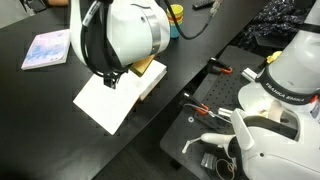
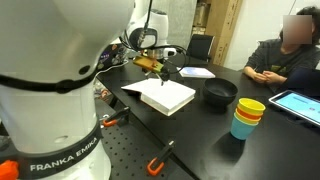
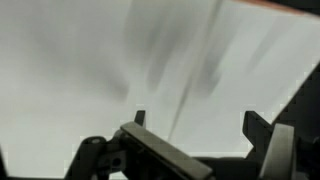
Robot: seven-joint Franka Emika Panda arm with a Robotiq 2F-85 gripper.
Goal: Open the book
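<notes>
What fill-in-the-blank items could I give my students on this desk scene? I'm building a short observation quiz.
1. The book lies ____ on the table, showing plain white pages.
2. In an exterior view, the bowl beside the book is ____ in colour.
3. The top cup in the stack of cups is ____.
Missing words: open; black; yellow.

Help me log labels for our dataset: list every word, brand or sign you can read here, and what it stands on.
"FRANKA EMIKA": on the robot base, legible in both exterior views.
The book: open pages plain white, no text visible.
The pale booklet: cover print too blurred to read.
</notes>
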